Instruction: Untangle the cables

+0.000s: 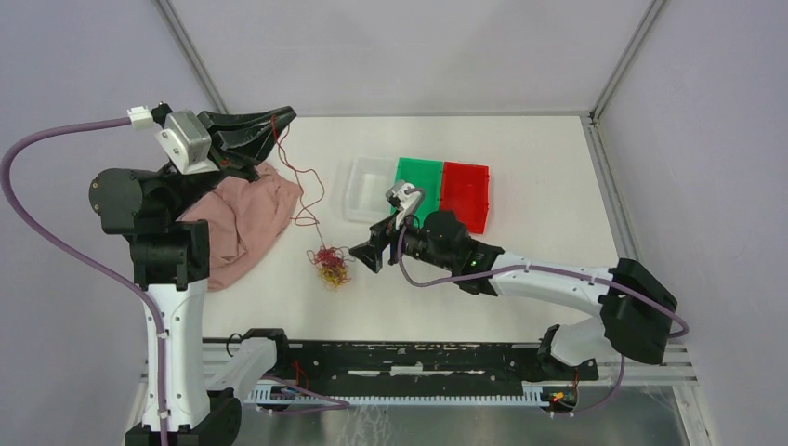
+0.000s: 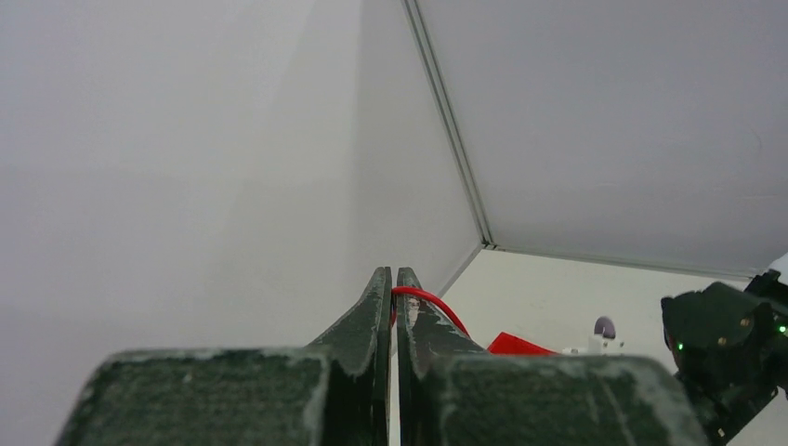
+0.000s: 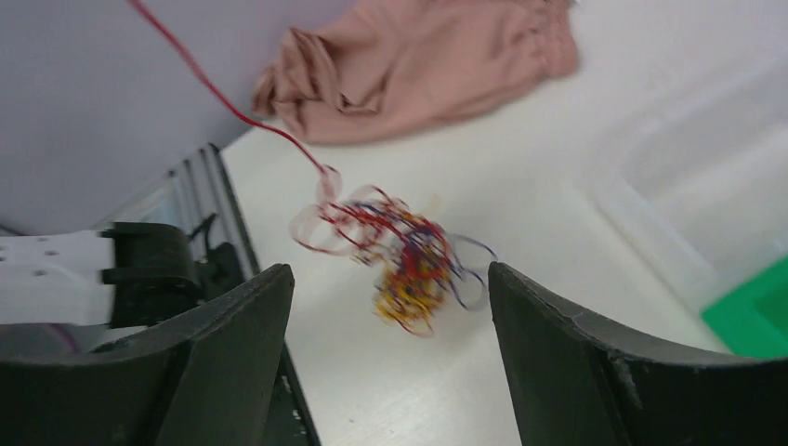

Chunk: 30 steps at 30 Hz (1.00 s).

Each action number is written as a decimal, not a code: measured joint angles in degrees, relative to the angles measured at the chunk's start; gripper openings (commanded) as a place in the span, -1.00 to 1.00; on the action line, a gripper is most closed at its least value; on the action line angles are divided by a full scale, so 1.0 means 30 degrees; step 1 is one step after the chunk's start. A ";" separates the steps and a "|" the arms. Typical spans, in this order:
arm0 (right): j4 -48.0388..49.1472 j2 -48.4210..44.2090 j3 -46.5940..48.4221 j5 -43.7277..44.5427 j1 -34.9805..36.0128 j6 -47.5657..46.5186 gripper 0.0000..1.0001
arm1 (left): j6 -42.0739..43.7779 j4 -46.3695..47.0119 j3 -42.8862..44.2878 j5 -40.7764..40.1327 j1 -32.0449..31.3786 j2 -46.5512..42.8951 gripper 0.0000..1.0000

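Right gripper point(image 1: 366, 256) hangs low over the table point(image 1: 530, 153) with its jaws spread wide and nothing between them; the cables point(image 1: 330, 266) hang as a small clump of red, yellow-orange and purple wire above the table just beside its fingertips, on the side of the left arm; from the right wrist view the clump sits ahead of the gap between the two fingers, blurred, and neither finger touches it; one red strand point(image 2: 427, 298) leaves the clump and climbs away in loose bends towards the far left; beside the clump, further left, a pink cloth point(image 1: 249, 216) lies crumpled on the table, partly under the left arm; beyond the right gripper three shallow trays stand side by side, a clear tray point(image 1: 365, 189), a green tray point(image 1: 423, 175) and a red tray point(image 1: 466, 193), the green one touching the red; farthest and highest, the left gripper point(image 1: 282, 115) is lifted well above the table near the back left corner, its jaws pressed together on the upper end of the red strand, so it stands well apart from the clump, joined to it only by that one wire
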 measured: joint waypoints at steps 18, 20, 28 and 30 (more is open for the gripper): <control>0.1705 0.3701 0.5326 -0.4670 0.0168 0.0510 0.38 | -0.0044 0.0029 -0.0466 0.0321 -0.0007 0.0131 -0.94; 0.1734 0.4422 0.5493 -0.4546 0.0204 0.0838 0.27 | -0.0175 0.0080 -0.0466 0.0328 -0.0007 0.0146 -0.94; 0.1851 0.6907 0.6025 -0.4299 0.0248 0.2419 0.25 | -0.0867 0.0342 -0.0211 0.0430 -0.0007 0.0321 -0.94; 0.1865 0.7366 0.6258 -0.4306 0.0255 0.2710 0.33 | -0.1107 0.0415 -0.0095 0.0532 0.0000 0.0372 -0.94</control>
